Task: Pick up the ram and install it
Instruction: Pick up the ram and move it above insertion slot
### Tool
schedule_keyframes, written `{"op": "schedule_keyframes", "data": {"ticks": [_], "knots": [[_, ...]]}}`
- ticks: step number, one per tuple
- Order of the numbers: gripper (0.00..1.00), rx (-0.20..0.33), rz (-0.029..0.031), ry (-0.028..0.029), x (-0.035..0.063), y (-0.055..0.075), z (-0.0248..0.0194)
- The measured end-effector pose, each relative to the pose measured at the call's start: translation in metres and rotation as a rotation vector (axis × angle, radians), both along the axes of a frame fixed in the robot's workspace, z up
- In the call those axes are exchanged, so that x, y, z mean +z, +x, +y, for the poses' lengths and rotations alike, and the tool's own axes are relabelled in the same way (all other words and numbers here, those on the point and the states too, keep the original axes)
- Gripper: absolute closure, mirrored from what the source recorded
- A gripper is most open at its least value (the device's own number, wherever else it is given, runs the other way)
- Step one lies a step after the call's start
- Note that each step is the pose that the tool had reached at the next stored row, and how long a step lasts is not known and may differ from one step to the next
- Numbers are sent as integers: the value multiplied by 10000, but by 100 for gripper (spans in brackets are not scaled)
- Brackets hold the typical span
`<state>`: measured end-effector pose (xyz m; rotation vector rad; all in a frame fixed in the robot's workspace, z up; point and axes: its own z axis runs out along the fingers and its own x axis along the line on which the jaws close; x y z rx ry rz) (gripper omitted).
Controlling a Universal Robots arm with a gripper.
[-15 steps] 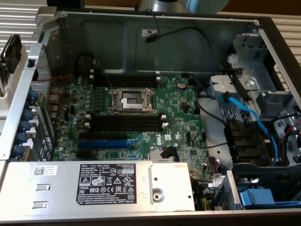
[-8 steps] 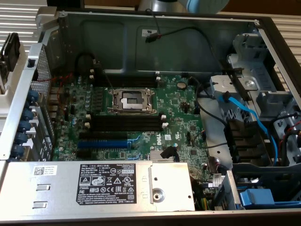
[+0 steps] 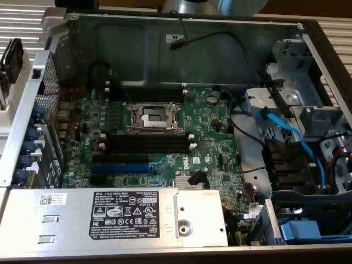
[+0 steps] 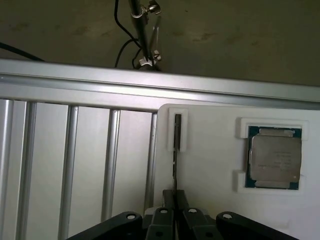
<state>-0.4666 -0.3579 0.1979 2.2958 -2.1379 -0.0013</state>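
One ram (image 4: 175,170), thin dark stick seen edge-on, standing in slot of white tray (image 4: 210,150) beside square chip (image 4: 275,157), pinched in narrowly closed gripper (image 4: 175,202); ribbed metal table (image 4: 50,165), drab floor (image 4: 225,40) beyond.

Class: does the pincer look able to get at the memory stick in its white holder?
Likely yes: the pincer is right at the memory stick, its fingers closed on both faces where it stands on edge in the white holder. Nothing lies between; the processor sits apart.

Ram (image 4: 175,160) edge-on, one end hidden between gripper (image 4: 174,194) fingers, seemingly clamped; gripper body cut off at edge.
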Motion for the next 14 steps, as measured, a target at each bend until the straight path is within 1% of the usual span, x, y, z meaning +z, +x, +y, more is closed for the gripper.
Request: {"op": "schedule_keyframes", "data": {"ticks": [9,12,14], "knots": [[87,0,-2,-11,0,-1,8],[87,-1,-11,-8,9,-2,9],[87,-1,-2,-14,27,-4,8]]}}
